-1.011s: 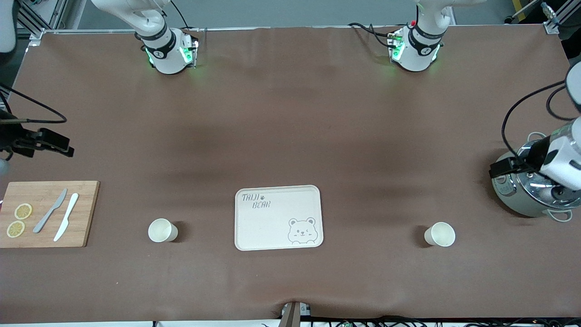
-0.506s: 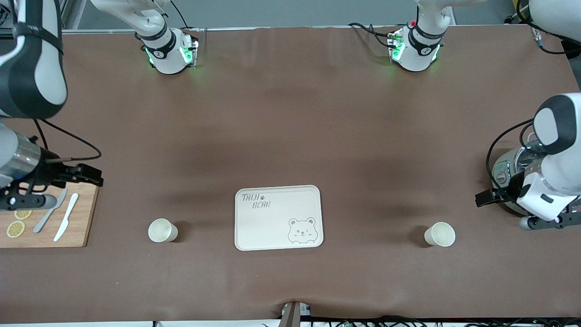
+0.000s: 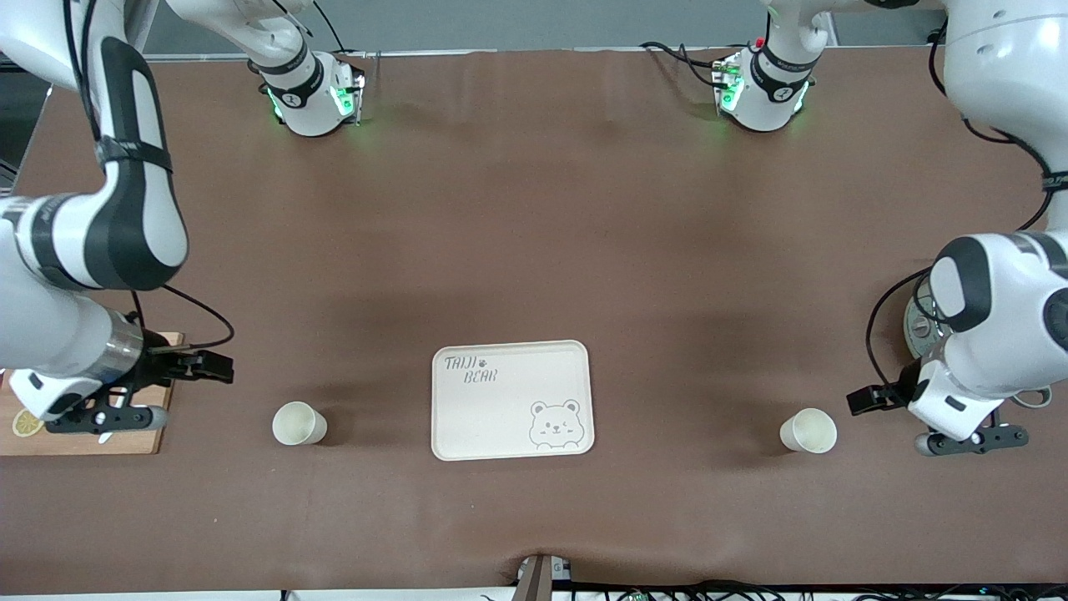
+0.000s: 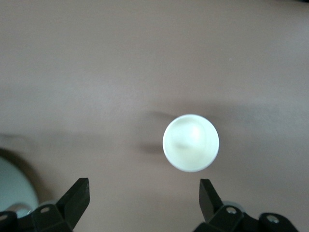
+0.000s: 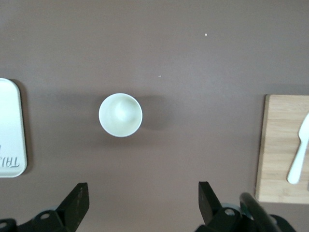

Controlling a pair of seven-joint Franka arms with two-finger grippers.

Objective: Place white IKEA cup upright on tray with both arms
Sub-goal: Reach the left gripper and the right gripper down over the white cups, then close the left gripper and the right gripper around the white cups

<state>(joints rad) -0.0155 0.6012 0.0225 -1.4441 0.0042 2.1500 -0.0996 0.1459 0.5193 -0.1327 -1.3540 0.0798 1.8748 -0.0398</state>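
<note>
Two white cups stand upright, mouth up, on the brown table. One cup (image 3: pixel 299 423) is beside the cream TAIJI BEAR tray (image 3: pixel 467 417) toward the right arm's end, the other cup (image 3: pixel 808 431) toward the left arm's end. The tray has nothing on it. My right gripper (image 3: pixel 104 415) hangs open in the air between its cup (image 5: pixel 120 114) and the cutting board, with its fingers (image 5: pixel 77 200) wide apart. My left gripper (image 3: pixel 972 440) hangs open in the air close beside its cup (image 4: pixel 190 142), with its fingers (image 4: pixel 208 195) wide apart. Neither gripper holds anything.
A bamboo cutting board (image 3: pixel 125 438) with a lemon slice (image 3: pixel 27 421) and a white knife (image 5: pixel 298 157) lies at the right arm's end. A metal pot (image 3: pixel 918 321) stands at the left arm's end, mostly hidden by the left arm.
Both arms have swung in from the table's ends toward the cups and the front camera. The cups and the tray have not moved.
</note>
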